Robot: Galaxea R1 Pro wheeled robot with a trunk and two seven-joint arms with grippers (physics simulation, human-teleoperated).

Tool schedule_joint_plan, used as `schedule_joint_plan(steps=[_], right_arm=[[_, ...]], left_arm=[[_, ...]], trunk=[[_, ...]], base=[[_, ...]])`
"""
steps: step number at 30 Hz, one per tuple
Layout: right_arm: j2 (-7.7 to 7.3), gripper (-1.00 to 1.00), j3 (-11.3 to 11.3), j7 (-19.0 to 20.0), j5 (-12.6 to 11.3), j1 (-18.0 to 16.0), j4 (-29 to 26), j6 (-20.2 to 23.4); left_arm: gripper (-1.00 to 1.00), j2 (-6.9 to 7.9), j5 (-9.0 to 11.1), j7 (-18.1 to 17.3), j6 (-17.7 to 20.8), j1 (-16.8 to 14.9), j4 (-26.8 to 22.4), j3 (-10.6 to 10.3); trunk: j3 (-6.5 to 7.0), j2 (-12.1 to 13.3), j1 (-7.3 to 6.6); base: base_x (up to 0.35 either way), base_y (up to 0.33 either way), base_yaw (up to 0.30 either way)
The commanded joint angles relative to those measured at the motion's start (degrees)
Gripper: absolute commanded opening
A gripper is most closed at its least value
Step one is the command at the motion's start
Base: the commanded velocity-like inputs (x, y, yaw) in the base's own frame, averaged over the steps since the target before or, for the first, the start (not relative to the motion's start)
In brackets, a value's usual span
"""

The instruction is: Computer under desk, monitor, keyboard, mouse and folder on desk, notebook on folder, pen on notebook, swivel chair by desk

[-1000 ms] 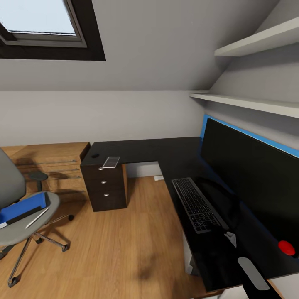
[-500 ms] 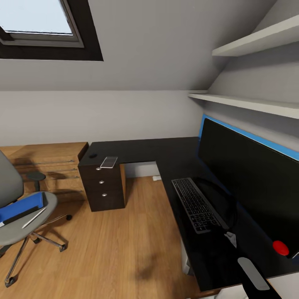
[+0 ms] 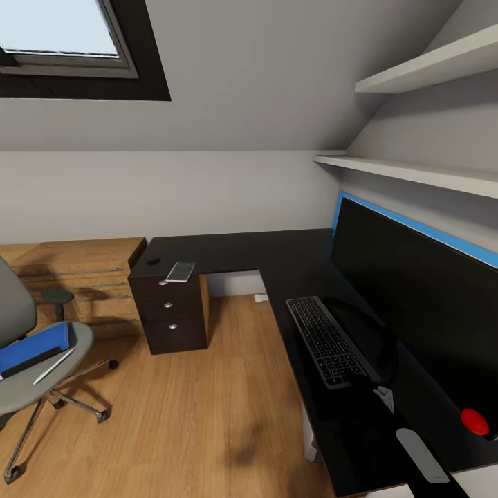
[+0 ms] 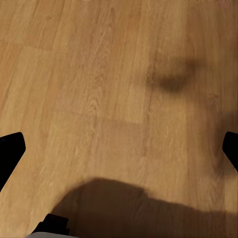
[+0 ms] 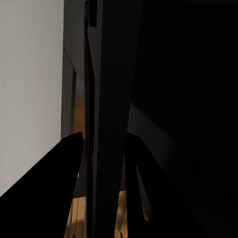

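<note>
found the swivel chair (image 3: pixel 28 360) at far left on the wooden floor (image 3: pixel 194 415), well apart from the desk (image 3: pixel 242 245). saw the blue folder (image 3: pixel 31 346) lying on its seat with the pen (image 3: pixel 54 365) just beside it; could not pick out the notebook for sure. spotted the mouse (image 3: pixel 153 261) on the desk's far corner above the drawer unit (image 3: pixel 173 311), near a small pale card (image 3: pixel 181 271). further right, noted the keyboard (image 3: pixel 328 341) close in front of the monitor (image 3: pixel 415 297), red light (image 3: pixel 474 420) at its lower corner.

showed the left gripper (image 4: pixel 119 148) spread wide and empty over bare floor. could not tell the right gripper's state, lost in dark beside the desk edge.

judged the step in hand as placing the keyboard on the desk by the monitor, with the trip to the chair for the folder still to come: best done by rolling in square to the seat, keeping the right arm free of the desk, and taking the pen off before lifting the folder flat.

read no brand, label or writing anywhere; card too small to tell.
</note>
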Motion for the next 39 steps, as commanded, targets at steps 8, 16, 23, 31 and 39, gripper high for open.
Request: schedule_joint_plan(steps=[8, 16, 23, 31, 39], right_arm=[[0.02, -1.00, -0.15, -0.26, -0.52, -0.04, 0.01, 0.43], [0.02, -1.00, -0.15, -0.41, -0.52, -0.04, 0.01, 0.43], [0.02, -1.00, -0.15, -0.44, -0.52, -0.02, 0.01, 0.43], [0.02, -1.00, -0.15, -0.46, -0.51, -0.03, 0.04, 0.31], [0.02, -1.00, -0.15, -0.46, -0.51, -0.04, 0.05, -1.15]], left_arm=[[1.00, 0.04, 0.67, 0.13, -0.27, -0.03, 0.05, -0.36], [1.00, -0.03, 0.84, 0.14, -0.27, -0.01, -0.02, -0.38], [1.00, -0.04, 0.86, 0.14, -0.27, -0.02, -0.04, -0.44], [1.00, -0.03, 0.86, 0.14, -0.27, -0.01, -0.02, -0.40], [1.00, -0.01, 0.86, 0.14, -0.27, -0.02, -0.04, -0.39]], trunk=[[-0.06, -0.03, 0.01], [-0.06, -0.03, 0.01], [-0.06, -0.03, 0.01], [-0.06, -0.03, 0.01], [-0.24, -0.43, 0.23]], base=[[0.014, 0.000, 0.000], [0.000, 0.000, 0.000], [0.000, 0.000, 0.000], [0.000, 0.000, 0.000], [0.000, 0.000, 0.000]])
